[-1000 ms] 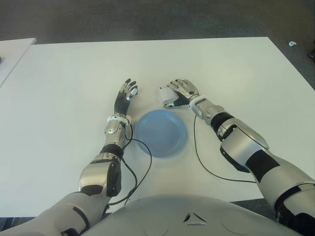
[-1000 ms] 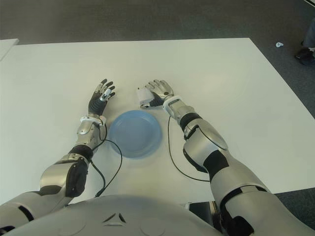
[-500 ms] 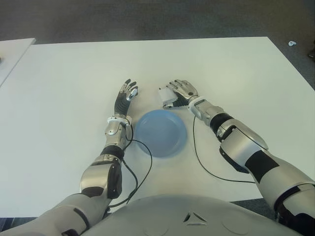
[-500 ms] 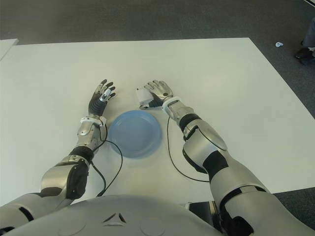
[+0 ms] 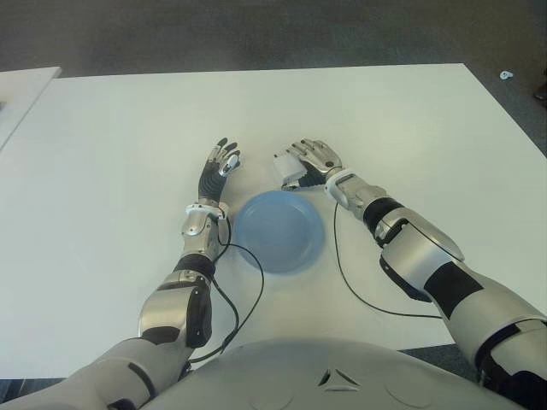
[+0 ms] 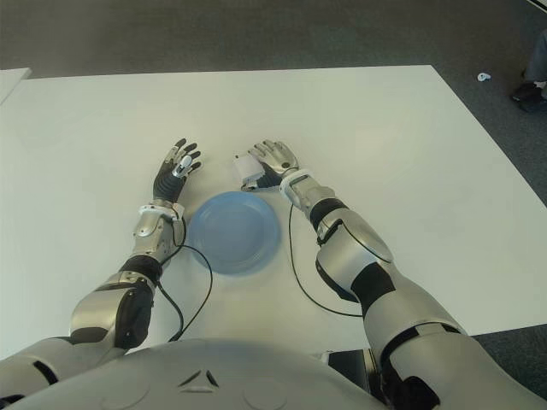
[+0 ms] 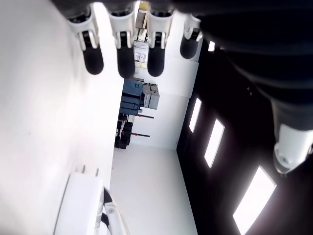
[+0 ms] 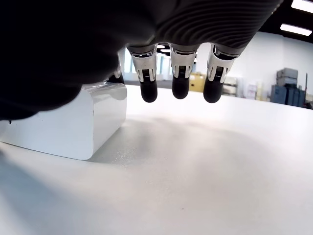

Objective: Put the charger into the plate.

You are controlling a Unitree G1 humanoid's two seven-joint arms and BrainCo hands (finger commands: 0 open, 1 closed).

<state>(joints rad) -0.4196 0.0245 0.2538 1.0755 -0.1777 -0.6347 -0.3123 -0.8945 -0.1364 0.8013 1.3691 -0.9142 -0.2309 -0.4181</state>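
A small white charger [image 5: 288, 166] lies on the white table [image 5: 120, 128], just beyond the far rim of the round blue plate [image 5: 279, 231]. My right hand [image 5: 309, 161] is close against the charger's right side with its fingers stretched out. In the right wrist view the charger [image 8: 63, 125] sits flat on the table beside the palm, and the fingers [image 8: 180, 83] hang straight above the surface, not curled round it. My left hand [image 5: 220, 164] shows left of the plate, with fingers spread and nothing in them.
Black cables [image 5: 248, 282] run from both wrists back across the table toward my body. The corner of a second white table [image 5: 21, 90] shows at the far left. Dark floor lies beyond the table's far edge, with a small object [image 5: 508, 75] on it at right.
The right hand has edged very slightly to the left beside the charger. The left hand and the plate have not moved.
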